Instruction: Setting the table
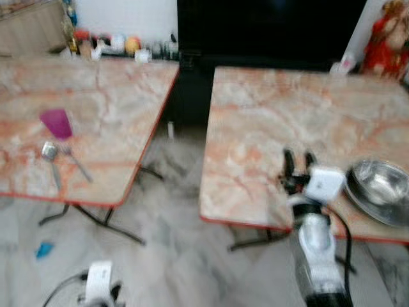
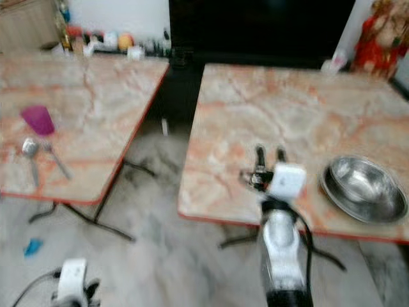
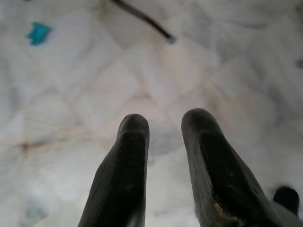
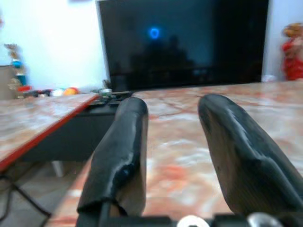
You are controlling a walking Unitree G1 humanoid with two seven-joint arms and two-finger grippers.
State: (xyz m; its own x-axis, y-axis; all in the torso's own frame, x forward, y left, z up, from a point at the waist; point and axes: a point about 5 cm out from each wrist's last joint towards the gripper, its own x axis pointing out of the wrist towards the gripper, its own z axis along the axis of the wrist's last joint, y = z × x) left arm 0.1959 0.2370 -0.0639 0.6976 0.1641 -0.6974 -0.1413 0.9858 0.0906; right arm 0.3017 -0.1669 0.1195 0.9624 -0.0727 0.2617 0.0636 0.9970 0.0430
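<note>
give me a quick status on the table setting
Right gripper open, empty, over right table beside steel bowl. Left gripper open, low over floor. Purple cup, spoon and fork on left table.

Left marble-topped, red-edged counter [image 1: 108, 96] carries a purple plastic cup [image 1: 57, 123] and a metal spoon and fork; right counter [image 1: 268, 121], a steel bowl [image 1: 380, 188].

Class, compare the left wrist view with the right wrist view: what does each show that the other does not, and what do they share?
Left wrist view alone: pale marbled floor with a small blue scrap and a dark table leg. Right wrist view alone: the marble table, a dark television screen, and a red figure. Shared: each looks along two black fingers, held apart and empty.
</note>
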